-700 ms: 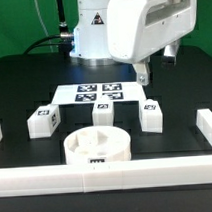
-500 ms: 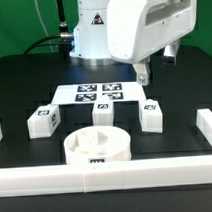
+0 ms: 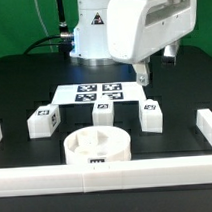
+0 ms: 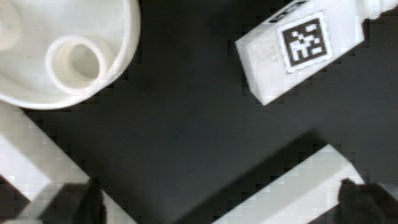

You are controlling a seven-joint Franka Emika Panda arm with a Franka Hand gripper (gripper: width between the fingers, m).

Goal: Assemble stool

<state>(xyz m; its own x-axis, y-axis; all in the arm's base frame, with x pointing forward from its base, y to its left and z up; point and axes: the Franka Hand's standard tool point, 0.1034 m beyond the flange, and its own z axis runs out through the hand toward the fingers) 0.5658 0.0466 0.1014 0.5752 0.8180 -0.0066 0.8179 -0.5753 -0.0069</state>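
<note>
**Obscured and cropped items: current holdings**

1. Arm (image 3: 121,28): I am seeing only its base and hand, as the exterior view's edge is cutting off the rest.
2. Seat (image 3: 96,144): the front rail (image 3: 147,174) is covering its lower wall and part of its tag. The wrist view is cropping the seat (image 4: 63,50) to a segment.
3. Leg (image 4: 294,50): I am watching one end run out of the wrist frame.
4. Gripper (image 3: 142,78): in the wrist view its fingertips (image 4: 68,205) are showing only as dark blurs, clipped by the edge.
</note>
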